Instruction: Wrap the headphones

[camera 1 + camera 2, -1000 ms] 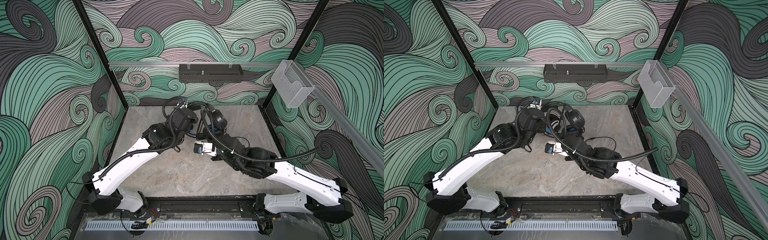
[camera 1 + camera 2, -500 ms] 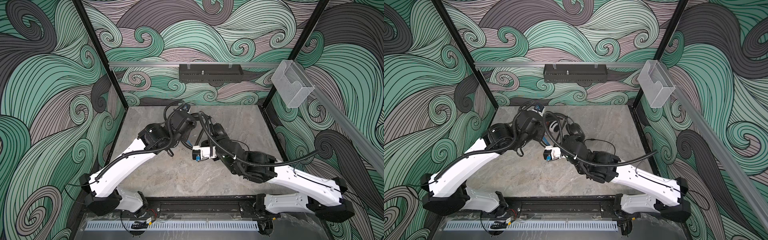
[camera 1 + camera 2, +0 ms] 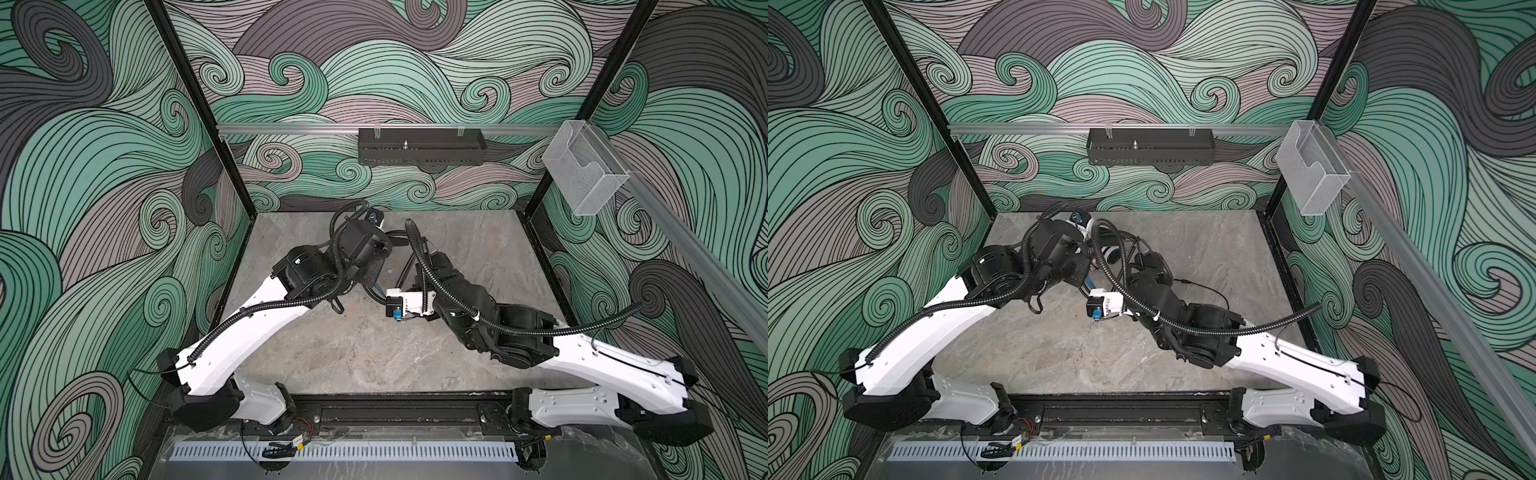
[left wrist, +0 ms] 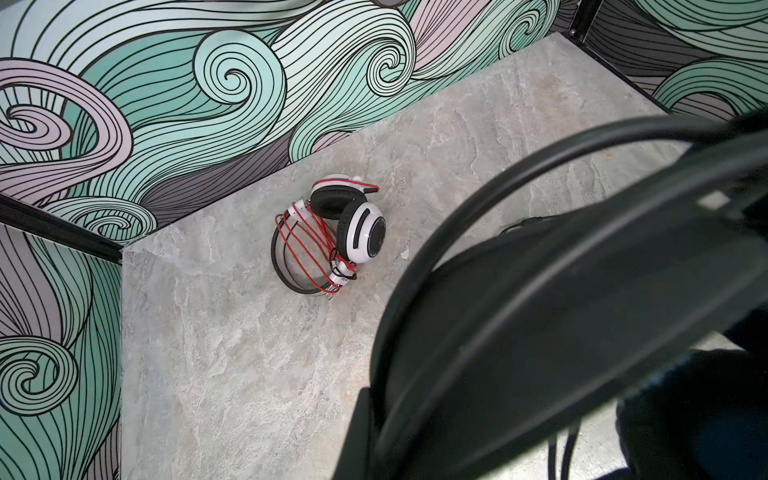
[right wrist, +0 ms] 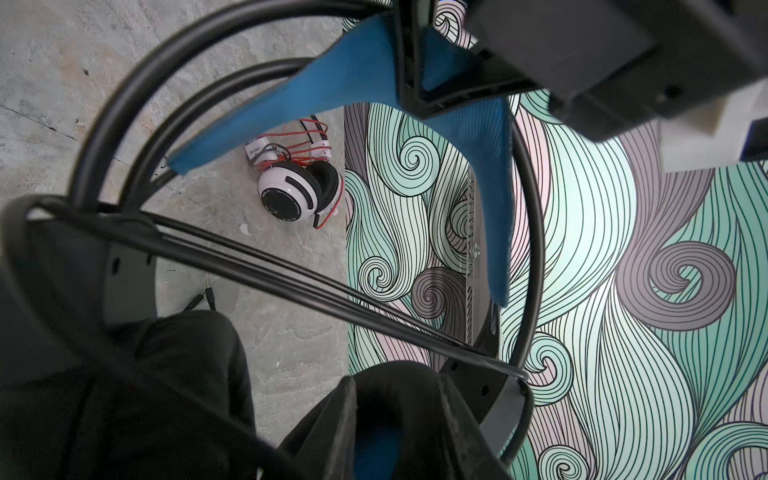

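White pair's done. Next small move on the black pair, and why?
Probably keep the open right gripper up beside the black pair and pinch the cord there: the left gripper holds the black headphones up, only partly wrapped.

The grey, marble-patterned table (image 4: 249, 374) carries white headphones (image 4: 360, 232) lying on their side toward the back, a thin red cord (image 4: 305, 249) wound around their band, a small pale chip (image 4: 405, 254) near them, and a black cord's plug (image 5: 206, 295) lying loose.
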Controlling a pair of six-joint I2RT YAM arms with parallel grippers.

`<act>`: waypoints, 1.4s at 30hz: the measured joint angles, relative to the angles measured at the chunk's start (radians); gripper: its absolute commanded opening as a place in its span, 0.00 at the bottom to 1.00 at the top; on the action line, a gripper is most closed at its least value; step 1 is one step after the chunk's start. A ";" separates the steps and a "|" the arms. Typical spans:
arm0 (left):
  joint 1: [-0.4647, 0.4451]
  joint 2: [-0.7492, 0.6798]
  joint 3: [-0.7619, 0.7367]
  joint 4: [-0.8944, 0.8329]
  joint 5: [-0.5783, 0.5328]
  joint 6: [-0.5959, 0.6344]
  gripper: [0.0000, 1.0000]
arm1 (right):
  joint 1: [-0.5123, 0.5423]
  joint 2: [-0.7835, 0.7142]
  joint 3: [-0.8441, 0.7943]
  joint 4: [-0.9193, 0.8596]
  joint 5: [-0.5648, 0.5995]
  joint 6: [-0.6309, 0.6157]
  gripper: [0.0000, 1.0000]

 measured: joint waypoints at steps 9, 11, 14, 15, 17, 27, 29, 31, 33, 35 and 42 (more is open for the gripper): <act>-0.027 -0.010 -0.004 -0.023 -0.073 -0.008 0.00 | -0.001 0.000 0.000 0.001 -0.004 0.060 0.43; -0.029 -0.024 -0.007 -0.030 -0.100 -0.009 0.00 | -0.004 -0.002 -0.011 0.015 -0.001 0.049 0.40; -0.045 -0.031 -0.007 -0.044 -0.145 -0.008 0.00 | -0.004 -0.002 -0.019 0.029 -0.001 0.030 0.40; -0.048 -0.031 -0.007 -0.047 -0.154 -0.008 0.00 | -0.004 -0.002 -0.019 0.032 -0.001 0.024 0.40; -0.051 -0.031 -0.007 -0.049 -0.173 -0.008 0.00 | -0.004 -0.002 -0.019 0.037 0.000 0.010 0.39; -0.054 -0.031 -0.007 -0.051 -0.172 0.017 0.00 | 0.003 -0.026 0.016 -0.080 -0.094 0.059 0.38; -0.054 -0.031 -0.006 -0.046 -0.163 0.019 0.00 | 0.006 -0.035 0.035 -0.108 -0.113 0.100 0.35; -0.053 -0.031 -0.006 -0.045 -0.153 0.019 0.00 | 0.007 -0.035 0.061 -0.134 -0.120 0.144 0.33; -0.053 -0.031 -0.006 -0.045 -0.146 0.018 0.00 | 0.013 -0.030 0.074 -0.143 -0.113 0.162 0.33; -0.053 -0.028 -0.006 -0.047 -0.143 0.019 0.00 | 0.021 -0.022 0.073 -0.140 -0.087 0.153 0.33; -0.039 0.003 -0.009 -0.055 -0.140 0.018 0.00 | 0.029 0.007 0.018 -0.080 0.022 -0.007 0.38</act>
